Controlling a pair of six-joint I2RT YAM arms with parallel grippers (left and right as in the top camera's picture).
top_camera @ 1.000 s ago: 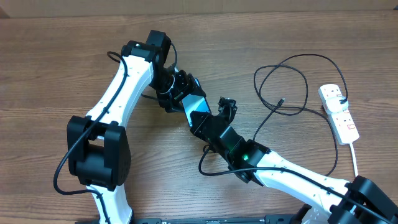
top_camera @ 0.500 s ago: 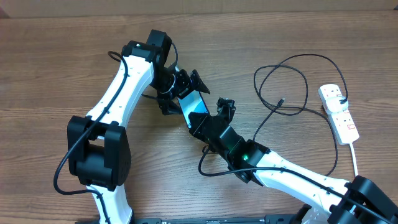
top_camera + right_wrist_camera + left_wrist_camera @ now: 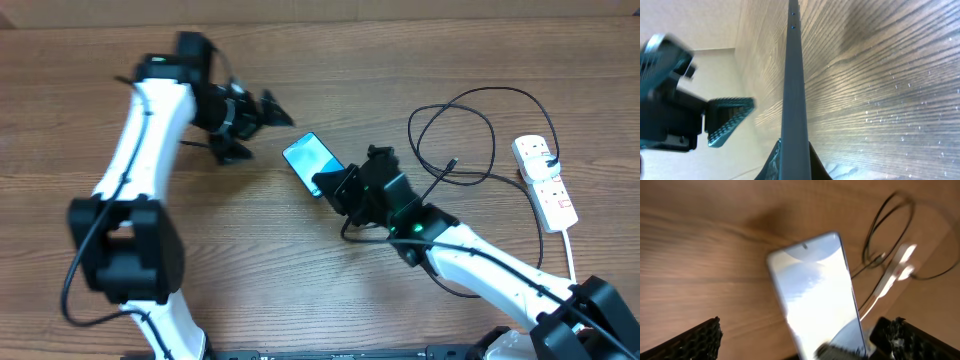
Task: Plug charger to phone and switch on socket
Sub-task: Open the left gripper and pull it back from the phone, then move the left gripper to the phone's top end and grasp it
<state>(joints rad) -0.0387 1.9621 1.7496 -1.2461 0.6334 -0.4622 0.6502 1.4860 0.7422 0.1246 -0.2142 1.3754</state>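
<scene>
The phone [image 3: 310, 158] has a light blue screen and lies tilted near the table's middle. My right gripper [image 3: 335, 183] is shut on its near end. In the right wrist view the phone [image 3: 793, 70] shows edge-on between my right gripper's fingers [image 3: 793, 162]. My left gripper [image 3: 258, 117] is open and empty, up and left of the phone. The left wrist view is blurred and shows the phone [image 3: 812, 287] ahead of the open left gripper [image 3: 802, 347]. The charger [image 3: 470, 125], a black cable, lies in loops at the right with its plug tip [image 3: 455, 160] free on the table. The socket [image 3: 546, 178] is at the far right.
The socket's thick white cord [image 3: 571, 250] runs toward the front right edge. The left gripper's finger [image 3: 727, 120] shows at the left of the right wrist view. The wooden table [image 3: 120, 60] fills the scene.
My left gripper has let go of the phone and swung away up and left. My right gripper, holding the phone, has stayed about in place.
</scene>
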